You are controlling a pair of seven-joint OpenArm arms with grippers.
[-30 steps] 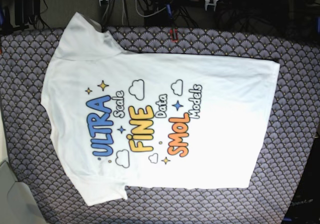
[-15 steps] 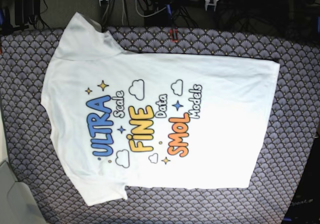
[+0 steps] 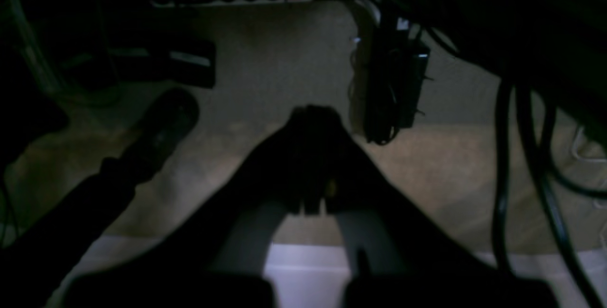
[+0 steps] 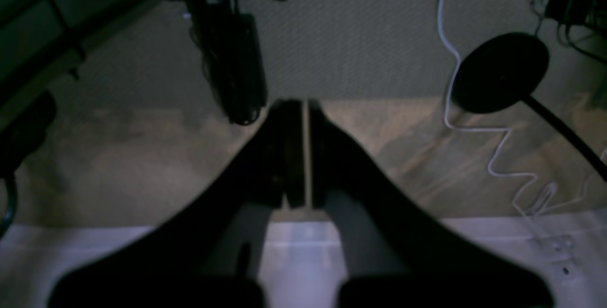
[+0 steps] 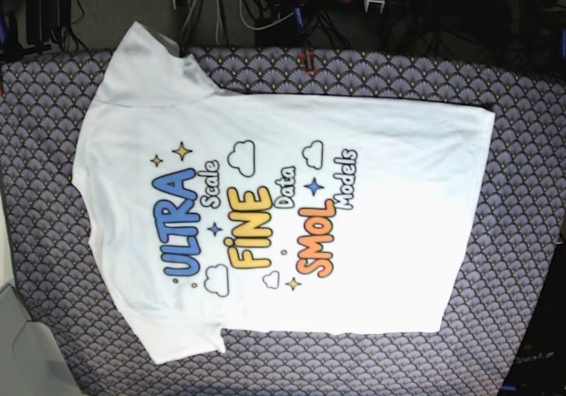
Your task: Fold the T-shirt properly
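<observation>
Nothing has moved since the earlier frame: the T-shirt still lies flat, print up, across the patterned table cover, collar at the frame's left. The right gripper and left gripper are both closed and empty, off the table above the floor.

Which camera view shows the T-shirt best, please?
The base view: the T-shirt lies spread flat, print up, fully visible. Both wrist views show only shut grippers, floor and cables, no shirt.
</observation>
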